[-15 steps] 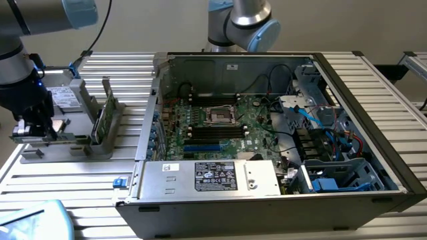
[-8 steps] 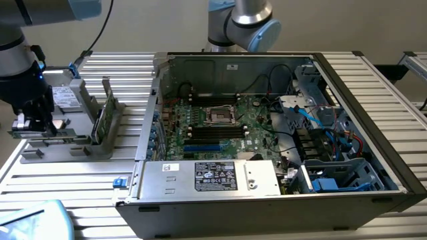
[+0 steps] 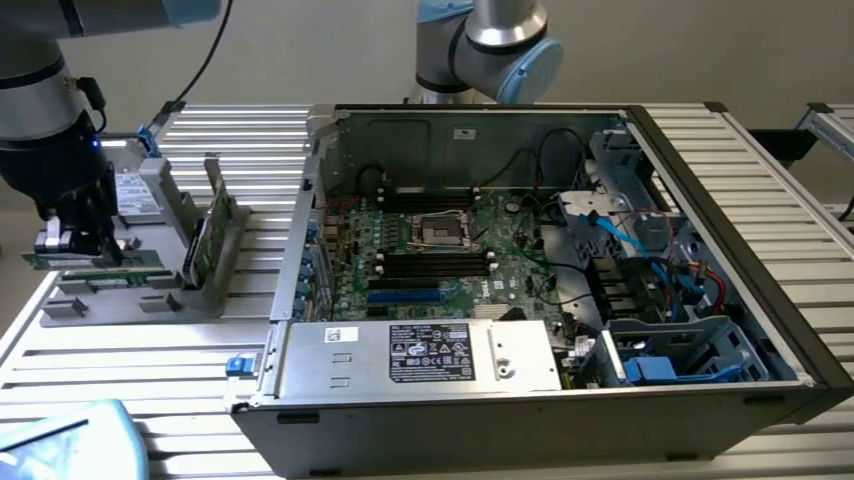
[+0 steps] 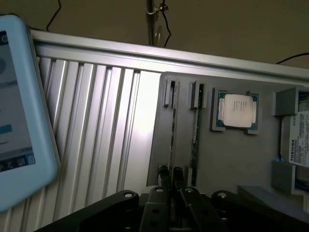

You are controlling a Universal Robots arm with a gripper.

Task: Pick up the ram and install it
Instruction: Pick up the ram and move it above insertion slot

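Gripper (image 3: 76,250) pinched on the ram (image 3: 134,259), low over the tray (image 3: 60,300).
The jaws look drawn together on the ram's thin edge, lifted clear of its slot in the grey tray, well apart from the open case (image 3: 467,430). So narrow a hold could let the stick tilt or slip, and a skewed move could knock the second stick (image 4: 195,130) just beside; the CPU (image 4: 236,110) lies near too. The table (image 3: 134,350) is ribbed aluminium, hard and slick. Plain beige wall behind, loose cables, a tablet (image 3: 60,440) at the table's corner.
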